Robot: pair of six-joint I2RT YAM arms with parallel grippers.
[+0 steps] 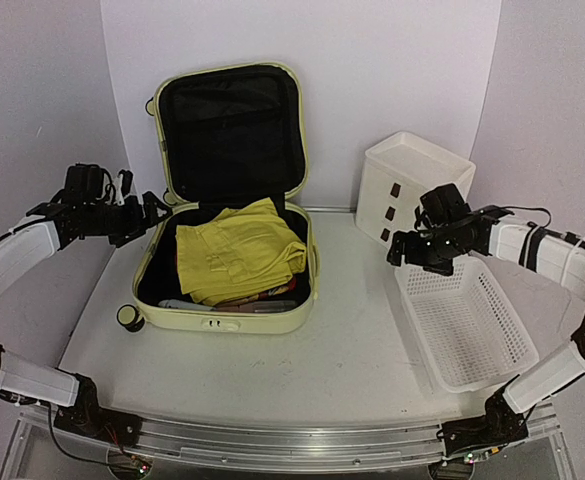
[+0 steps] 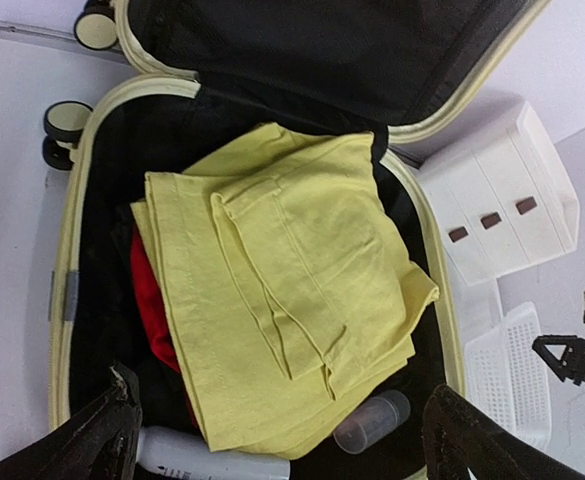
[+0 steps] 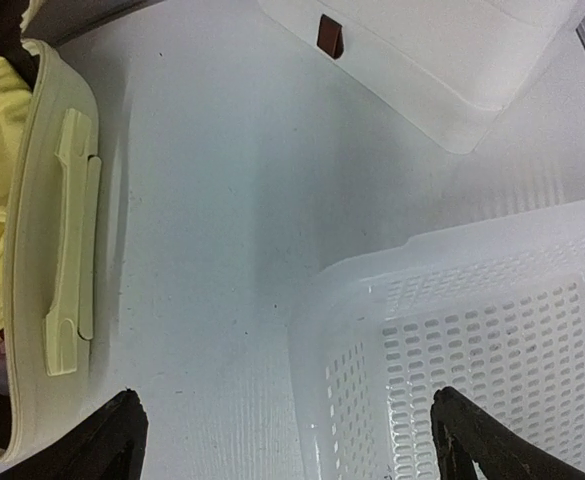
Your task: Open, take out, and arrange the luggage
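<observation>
Left hand (image 1: 157, 211) agape, white table (image 1: 322, 370), pale walls (image 1: 372, 60)

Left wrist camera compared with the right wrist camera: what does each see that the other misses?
Only the left wrist view shows the black-lined open lid and the caster wheels. Only the right wrist view shows the carry handle on the case's side wall. Both show the luggage, the folded yellow garment inside it, the white drawer box and the mesh basket.

High overview, 2 downward wrist close-ups, luggage (image 1: 232, 320) in all 3
</observation>
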